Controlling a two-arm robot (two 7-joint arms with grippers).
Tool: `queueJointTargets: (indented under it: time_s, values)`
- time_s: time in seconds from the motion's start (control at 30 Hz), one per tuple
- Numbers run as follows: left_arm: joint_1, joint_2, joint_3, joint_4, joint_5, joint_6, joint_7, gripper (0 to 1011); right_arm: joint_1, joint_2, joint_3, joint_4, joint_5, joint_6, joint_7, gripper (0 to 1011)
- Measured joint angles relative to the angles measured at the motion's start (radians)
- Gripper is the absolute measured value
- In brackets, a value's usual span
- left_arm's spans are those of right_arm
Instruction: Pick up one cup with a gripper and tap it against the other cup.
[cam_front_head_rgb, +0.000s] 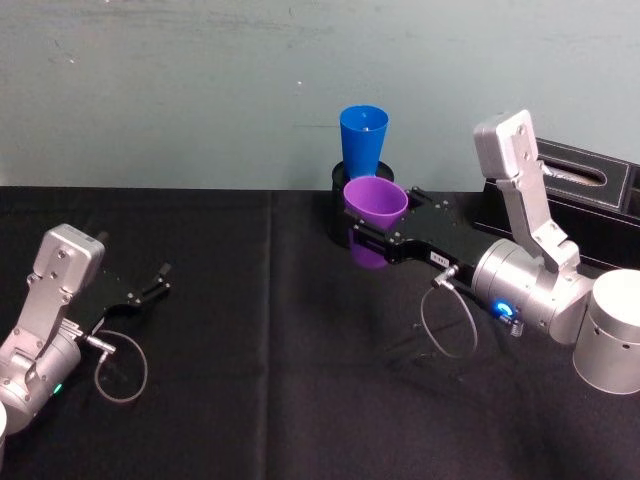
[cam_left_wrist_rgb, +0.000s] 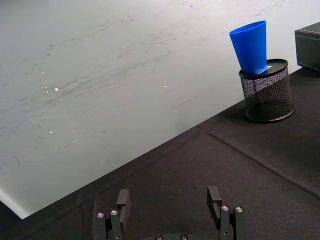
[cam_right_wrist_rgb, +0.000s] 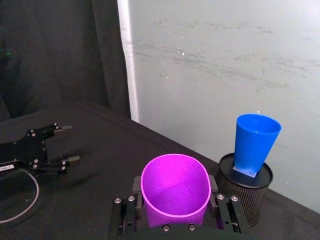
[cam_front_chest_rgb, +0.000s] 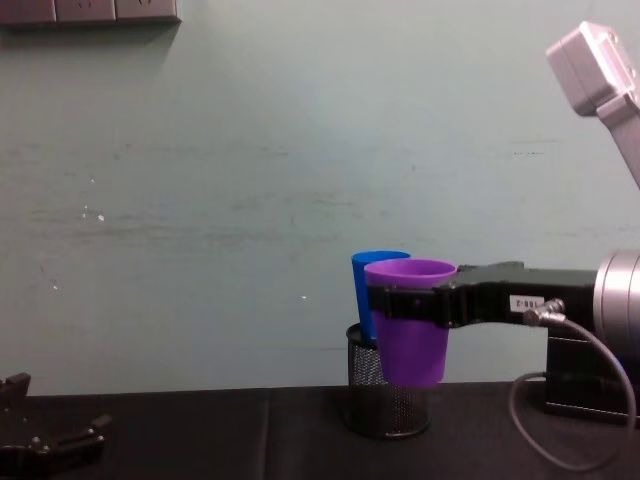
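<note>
Currently the right hand, long flat black fingers on a grey-silver arm, is clenched round the wide purple tapered plastic cup, one finger on each side of its wall. The cup is upright, mouth up, and held clear above the black-cloth worktop; chest view shows open space under its base. The tall bright blue tapered plastic cup stands upright on top of the black wire-mesh pen holder near the wall. In the chest view the purple cup overlaps the blue cup and the holder's rim; whether they touch cannot be told. In the right wrist view the two cups appear apart. Left hand rests low over the worktop at the robot's left, fingers spread, grasping nothing. Black box at far right
</note>
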Motion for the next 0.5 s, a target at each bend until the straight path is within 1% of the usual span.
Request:
queueJointTargets:
  time_s: [0.1, 0.2, 0.33, 0.47, 0.5]
  values:
    - [0.000, 0.000, 0.000, 0.000, 0.000, 0.000, 0.000, 1011, -0.005, -0.005, 0.000, 0.017, -0.001, -0.014, 0.008, 724]
    - [0.000, 0.000, 0.000, 0.000, 0.000, 0.000, 0.000, 1012, -0.009, -0.007, -0.006, 0.037, -0.015, -0.038, 0.012, 724]
    - [0.000, 0.000, 0.000, 0.000, 0.000, 0.000, 0.000, 1011, -0.012, -0.020, -0.008, 0.085, -0.019, -0.067, 0.028, 724]
    - [0.000, 0.000, 0.000, 0.000, 0.000, 0.000, 0.000, 1011, -0.016, -0.031, -0.008, 0.122, -0.017, -0.077, 0.036, 724]
    - [0.000, 0.000, 0.000, 0.000, 0.000, 0.000, 0.000, 1011, -0.016, -0.031, -0.008, 0.122, -0.017, -0.077, 0.036, 724]
